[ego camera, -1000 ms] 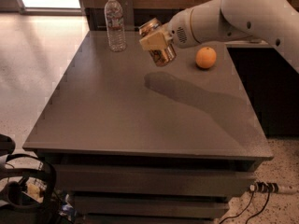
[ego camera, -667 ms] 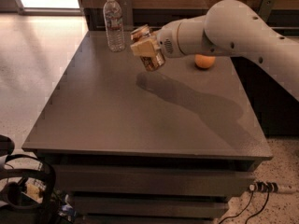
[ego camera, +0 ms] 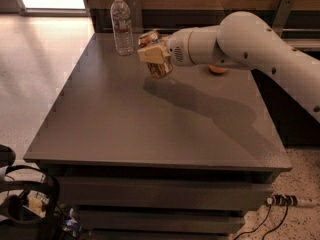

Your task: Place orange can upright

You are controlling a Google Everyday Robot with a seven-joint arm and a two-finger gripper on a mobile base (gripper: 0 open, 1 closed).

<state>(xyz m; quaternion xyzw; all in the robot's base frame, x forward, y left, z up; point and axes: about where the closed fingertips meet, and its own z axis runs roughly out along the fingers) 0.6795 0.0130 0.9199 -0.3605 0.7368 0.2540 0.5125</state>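
The orange can [ego camera: 155, 69] is orange-brown and gold with a silver top. It is held tilted a little above the grey table [ego camera: 125, 129], near the far middle. My gripper [ego camera: 152, 54] is shut on the can's middle, at the end of the white arm coming in from the right. The can hangs just right of the clear water bottle [ego camera: 121, 25], not touching it.
The round orange fruit [ego camera: 218, 70] lies on the table behind the arm, mostly hidden. A dark counter and wall run along the far side. Cables and a power strip [ego camera: 282, 201] lie on the floor at the lower right; black gear sits at the lower left.
The arm has carried the can to the left and slightly down, closer to the water bottle. The arm now covers most of the orange fruit.
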